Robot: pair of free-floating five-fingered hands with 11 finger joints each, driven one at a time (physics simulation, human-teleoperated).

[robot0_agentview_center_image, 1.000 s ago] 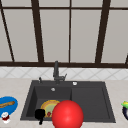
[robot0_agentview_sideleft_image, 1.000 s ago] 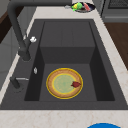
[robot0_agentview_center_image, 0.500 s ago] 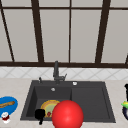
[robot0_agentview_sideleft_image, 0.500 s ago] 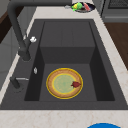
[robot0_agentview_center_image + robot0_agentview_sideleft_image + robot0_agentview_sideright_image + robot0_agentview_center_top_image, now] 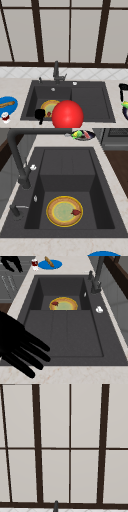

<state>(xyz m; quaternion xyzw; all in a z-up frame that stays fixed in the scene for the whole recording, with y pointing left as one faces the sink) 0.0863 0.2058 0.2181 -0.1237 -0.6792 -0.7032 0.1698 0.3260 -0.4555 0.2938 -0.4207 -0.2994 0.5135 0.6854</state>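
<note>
Front view: left hand (image 5: 39, 114) lower left, at front rim of dark sink (image 5: 90, 100), just beside yellow plate (image 5: 49, 107); grip unreadable. Red ball (image 5: 67, 114) bottom centre, next to it.

Left side view: plate flat in basin, lower centre, red morsel (image 5: 76, 212) on it.

Right side view: right hand (image 5: 15, 346) lower left, fingers straight and splayed, empty.

Risk: low sweep could clip rim, tilt plate, shed morsel.

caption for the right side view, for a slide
Black hand with straight fingers spread near the dark sink's front corner; yellow-rimmed plate in the basin, blue plate beyond.
</note>
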